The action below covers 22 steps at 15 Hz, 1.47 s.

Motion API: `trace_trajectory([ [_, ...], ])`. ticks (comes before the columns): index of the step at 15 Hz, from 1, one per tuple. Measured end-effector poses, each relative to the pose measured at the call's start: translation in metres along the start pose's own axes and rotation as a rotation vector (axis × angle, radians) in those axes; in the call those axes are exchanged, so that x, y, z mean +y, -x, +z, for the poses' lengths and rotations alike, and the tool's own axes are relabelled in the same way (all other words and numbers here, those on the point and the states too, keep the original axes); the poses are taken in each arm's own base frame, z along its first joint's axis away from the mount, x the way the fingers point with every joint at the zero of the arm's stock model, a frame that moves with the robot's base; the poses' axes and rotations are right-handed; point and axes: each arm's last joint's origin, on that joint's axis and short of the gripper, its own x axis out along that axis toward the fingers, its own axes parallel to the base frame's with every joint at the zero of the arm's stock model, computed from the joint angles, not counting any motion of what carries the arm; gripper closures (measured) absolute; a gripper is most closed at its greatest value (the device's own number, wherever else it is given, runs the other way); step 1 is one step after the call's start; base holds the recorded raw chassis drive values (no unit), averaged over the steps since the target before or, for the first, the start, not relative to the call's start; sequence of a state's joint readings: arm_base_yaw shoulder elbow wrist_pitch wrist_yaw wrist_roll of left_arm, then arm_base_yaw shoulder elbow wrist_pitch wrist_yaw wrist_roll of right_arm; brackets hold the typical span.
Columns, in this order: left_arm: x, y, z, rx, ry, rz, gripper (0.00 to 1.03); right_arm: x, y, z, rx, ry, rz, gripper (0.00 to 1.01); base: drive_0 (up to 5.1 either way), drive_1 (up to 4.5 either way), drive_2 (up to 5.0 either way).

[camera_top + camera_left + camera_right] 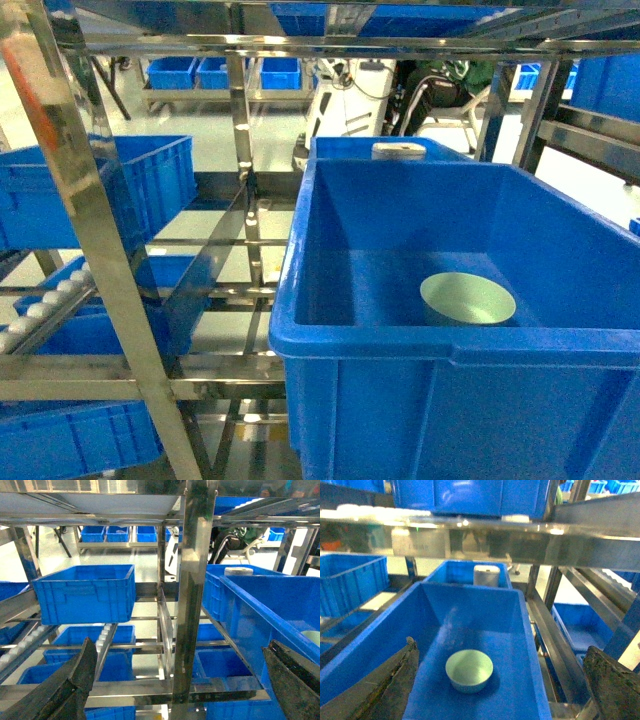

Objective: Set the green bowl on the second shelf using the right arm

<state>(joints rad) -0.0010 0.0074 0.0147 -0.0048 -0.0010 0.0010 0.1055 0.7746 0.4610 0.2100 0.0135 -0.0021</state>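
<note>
The pale green bowl (468, 298) sits upright on the floor of a deep blue crate (400, 350) that rests on the steel second shelf (215, 378). From the right wrist, the bowl (469, 670) lies low in the crate (530, 680), apart from my right gripper (500, 649). That gripper is open and empty, its dark fingers (395, 682) spread wide above the crate's near end. My left gripper (177, 652) is also open and holds nothing, facing a steel upright post (192, 605). Neither gripper shows in the head view.
Steel posts (90, 230) and cross rails frame the rack. Other blue crates (150, 180) stand to the left, with more below (90, 640). A second crate with a white object (486, 575) sits behind the bowl's crate. A shelf rail (485, 535) runs overhead.
</note>
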Motion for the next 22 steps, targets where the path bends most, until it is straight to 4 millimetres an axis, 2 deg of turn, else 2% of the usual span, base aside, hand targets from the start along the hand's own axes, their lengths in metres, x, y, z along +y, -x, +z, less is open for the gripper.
trace_trajectory([
  [2,0.0,0.0,0.0,0.0,0.0,0.0,0.05,0.0,0.0,0.002,-0.026,-0.006,-0.011,0.04,0.0,0.0,0.0],
  [4,0.0,0.0,0.0,0.0,0.0,0.0,0.05,0.0,0.0,0.0,-0.089,-0.008,-0.049,0.11,0.0,0.0,0.0],
  [7,0.0,0.0,0.0,0.0,0.0,0.0,0.05,-0.001,0.002,-0.009,-0.104,-0.01,-0.072,0.2,0.0,0.0,0.0],
  [10,0.0,0.0,0.0,0.0,0.0,0.0,0.05,-0.003,0.008,-0.028,-0.087,-0.01,-0.084,0.33,0.0,0.0,0.0],
  [11,0.0,0.0,0.0,0.0,0.0,0.0,0.05,-0.005,0.014,-0.037,-0.086,-0.01,-0.093,0.46,0.0,0.0,0.0],
  [14,0.0,0.0,0.0,0.0,0.0,0.002,0.05,-0.017,0.025,-0.05,-0.108,-0.012,-0.109,0.75,0.0,0.0,0.0],
  [16,0.0,0.0,0.0,0.0,0.0,0.001,0.05,-0.016,0.029,-0.06,-0.099,-0.011,-0.095,0.93,0.0,0.0,0.0],
  [17,0.0,0.0,0.0,0.0,0.0,0.001,0.05,-0.015,0.034,-0.067,-0.097,-0.009,-0.092,0.99,0.0,0.0,0.0],
  [19,0.0,0.0,0.0,0.0,0.0,0.0,0.05,-0.013,0.048,-0.086,-0.099,-0.009,-0.092,0.99,0.0,0.0,0.0],
  [22,0.0,0.0,0.0,0.0,0.0,0.0,0.05,-0.012,0.061,-0.096,-0.118,-0.008,-0.092,0.99,0.0,0.0,0.0],
])
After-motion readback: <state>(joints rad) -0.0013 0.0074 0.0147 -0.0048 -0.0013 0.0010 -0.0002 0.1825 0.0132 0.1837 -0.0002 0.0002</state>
